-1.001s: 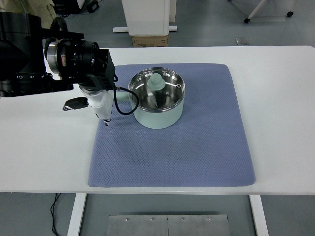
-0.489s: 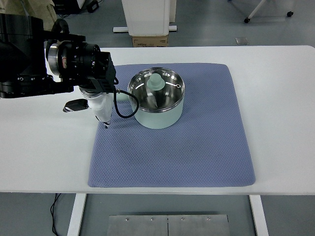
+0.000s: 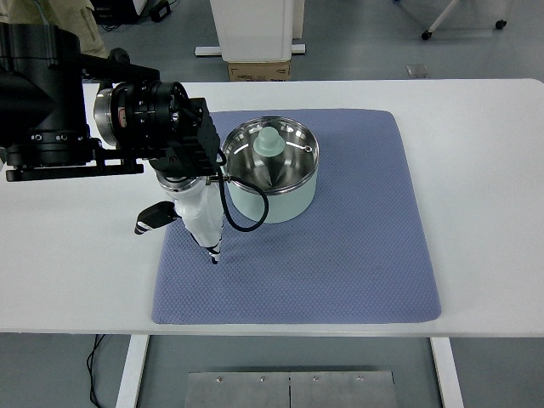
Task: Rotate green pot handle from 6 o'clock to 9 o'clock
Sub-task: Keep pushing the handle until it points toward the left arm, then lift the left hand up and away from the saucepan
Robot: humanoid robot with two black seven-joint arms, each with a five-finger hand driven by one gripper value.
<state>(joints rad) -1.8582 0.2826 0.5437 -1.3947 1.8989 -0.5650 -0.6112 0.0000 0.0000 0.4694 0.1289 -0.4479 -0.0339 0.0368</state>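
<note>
Green pot (image 3: pixel 274 180) on blue mat (image 3: pixel 340 255), a pale green knobbed glass lid on top; left hand (image 3: pixel 197 214) beside it, fingers' state indiscernible.

Bright even light, soft shadows, sharp

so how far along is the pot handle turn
Cannot confirm any of it done: the green pot sits on the blue mat, but its handle is hidden behind the left hand at the pot's left side. The hand hangs there, grasp unclear. Still left: showing the handle at 9 o'clock and pulling clear.
</note>
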